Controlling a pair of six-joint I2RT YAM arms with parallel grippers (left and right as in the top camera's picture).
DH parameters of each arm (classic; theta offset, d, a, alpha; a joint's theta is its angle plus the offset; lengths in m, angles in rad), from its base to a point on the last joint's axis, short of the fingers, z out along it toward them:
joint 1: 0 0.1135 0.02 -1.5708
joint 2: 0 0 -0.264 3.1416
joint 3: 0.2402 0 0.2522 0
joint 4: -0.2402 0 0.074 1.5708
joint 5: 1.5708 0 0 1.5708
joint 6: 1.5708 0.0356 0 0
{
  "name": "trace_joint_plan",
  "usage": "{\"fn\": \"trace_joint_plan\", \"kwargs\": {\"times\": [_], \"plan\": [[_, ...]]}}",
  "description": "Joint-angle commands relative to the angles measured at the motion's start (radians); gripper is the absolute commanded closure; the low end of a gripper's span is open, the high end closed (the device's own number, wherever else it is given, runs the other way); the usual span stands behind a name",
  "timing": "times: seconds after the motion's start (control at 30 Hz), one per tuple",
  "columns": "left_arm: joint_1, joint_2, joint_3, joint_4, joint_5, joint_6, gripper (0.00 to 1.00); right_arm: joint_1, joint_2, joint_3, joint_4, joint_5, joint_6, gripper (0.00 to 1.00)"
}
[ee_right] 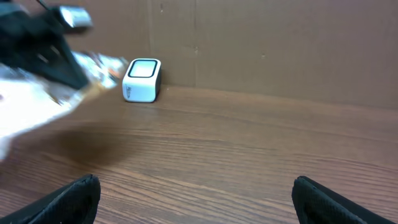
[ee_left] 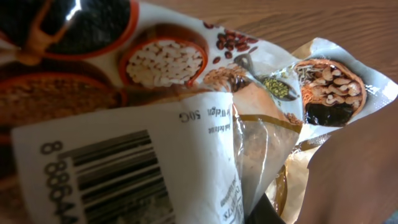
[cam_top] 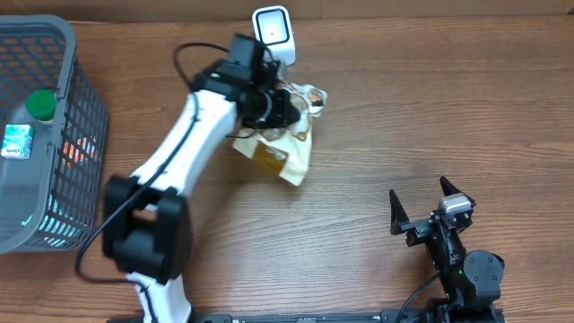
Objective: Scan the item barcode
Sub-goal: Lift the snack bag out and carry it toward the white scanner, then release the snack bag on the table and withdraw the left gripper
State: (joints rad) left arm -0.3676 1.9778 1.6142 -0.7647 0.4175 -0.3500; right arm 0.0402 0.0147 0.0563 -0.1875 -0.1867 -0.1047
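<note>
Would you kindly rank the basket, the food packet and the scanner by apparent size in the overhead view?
1. Basket, though cut off by the frame edge
2. Food packet
3. Scanner

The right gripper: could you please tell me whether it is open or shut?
Open: the right gripper has its fingers spread wide apart, with nothing held between them.

Wooden table (cam_top: 377, 135) bears a white scanner (cam_top: 273, 31) and mesh basket (cam_top: 85, 148).
</note>
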Motion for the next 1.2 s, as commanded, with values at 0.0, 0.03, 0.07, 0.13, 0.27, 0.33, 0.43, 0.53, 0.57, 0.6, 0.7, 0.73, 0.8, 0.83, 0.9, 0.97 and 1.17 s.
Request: {"fn": "trace_joint_plan", "kwargs": {"times": [0.0, 0.03, 0.07, 0.13, 0.27, 0.33, 0.43, 0.53, 0.57, 0.6, 0.7, 0.73, 0.8, 0.83, 0.9, 0.97, 1.17], "plan": [[-0.044, 0.064, -0.008, 0.035, -0.002, -0.116, 0.95, 0.004, -0.012, 0.001, 0.003, -0.006, -0.002, 0.0], [-0.058, 0.089, -0.008, 0.049, -0.003, -0.135, 0.95, 0.004, -0.012, 0.001, 0.003, -0.006, -0.002, 0.0], [-0.065, 0.101, -0.008, 0.056, -0.003, -0.137, 0.91, 0.004, -0.012, 0.001, 0.003, -0.006, -0.002, 0.0], [-0.076, 0.118, -0.008, 0.059, -0.008, -0.136, 0.69, 0.004, -0.012, 0.0, 0.003, -0.005, -0.001, 0.0], [-0.083, 0.12, -0.008, 0.047, -0.052, -0.127, 0.29, 0.004, -0.012, 0.001, 0.003, -0.006, -0.001, 0.0], [-0.079, 0.117, -0.004, 0.047, -0.059, -0.12, 0.08, 0.004, -0.012, 0.001, 0.003, -0.006, -0.001, 0.0], [-0.056, 0.101, 0.018, 0.021, -0.064, -0.089, 0.01, 0.004, -0.012, 0.001, 0.003, -0.006, -0.002, 0.0], [-0.013, 0.054, 0.063, -0.051, -0.109, -0.053, 0.0, 0.004, -0.012, 0.001, 0.003, -0.005, -0.001, 0.0], [0.004, 0.035, 0.085, -0.08, -0.125, -0.036, 0.0, 0.004, -0.012, 0.001, 0.003, -0.006, -0.001, 0.0], [0.025, 0.013, 0.115, -0.118, -0.148, -0.016, 0.0, 0.004, -0.012, 0.0, 0.003, -0.006, -0.001, 0.0], [0.082, -0.063, 0.208, -0.217, -0.218, 0.053, 0.0, 0.004, -0.012, 0.0, 0.003, -0.006, -0.002, 0.0], [0.103, -0.094, 0.243, -0.25, -0.246, 0.079, 0.0, 0.004, -0.012, 0.001, 0.003, -0.006, -0.001, 0.0], [0.141, -0.153, 0.309, -0.294, -0.297, 0.124, 0.01, 0.004, -0.012, 0.001, 0.003, -0.006, -0.002, 0.0], [0.164, -0.185, 0.343, -0.306, -0.314, 0.147, 0.0, 0.004, -0.012, 0.001, 0.003, -0.005, -0.002, 0.0], [0.214, -0.242, 0.399, -0.308, -0.324, 0.18, 0.01, 0.004, -0.012, 0.0, 0.003, -0.006, -0.001, 0.0], [0.282, -0.293, 0.449, -0.302, -0.324, 0.186, 0.0, 0.004, -0.012, 0.001, 0.003, -0.005, -0.001, 0.0], [0.579, -0.384, 0.505, -0.283, -0.331, 0.162, 0.0, 0.004, -0.012, 0.001, 0.003, -0.005, -0.002, 0.0]]}}
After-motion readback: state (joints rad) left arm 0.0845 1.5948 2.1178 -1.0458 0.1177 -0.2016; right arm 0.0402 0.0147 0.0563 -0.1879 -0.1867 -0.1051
